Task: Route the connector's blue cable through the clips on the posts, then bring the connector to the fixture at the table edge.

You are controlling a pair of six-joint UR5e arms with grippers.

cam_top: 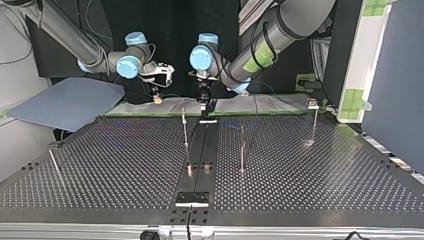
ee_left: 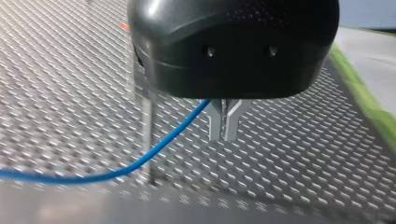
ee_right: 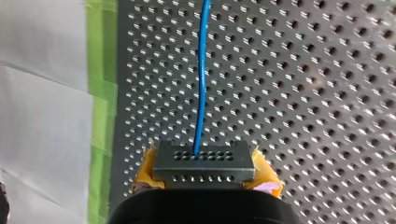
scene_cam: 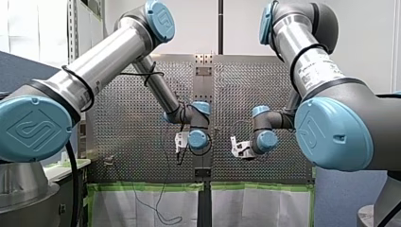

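One connector [ee_right: 204,163], a black block with rows of holes, sits clamped between the two yellow pads [ee_right: 145,171] of my right gripper [ee_right: 204,173]. One blue cable [ee_right: 201,84] leaves its face toward twelve o'clock, straight ahead of the gripper over the perforated table [ee_right: 303,93]. A strip of green tape [ee_right: 100,93] borders the table at the connector's nine o'clock side.

In the left wrist view, the two metal fingers [ee_left: 215,123] of my left gripper [ee_left: 224,126] are pressed together. The cable passes beside their root and crosses one thin post [ee_left: 147,135]; I cannot tell if it is pinched.

In the top view, one fixture [cam_top: 191,198] sits at the near edge. From it, three upright posts stand at twelve [cam_top: 185,130], between one and two [cam_top: 242,150], and two o'clock [cam_top: 315,122]. One leaning rod [cam_top: 54,164] lies between nine and ten.
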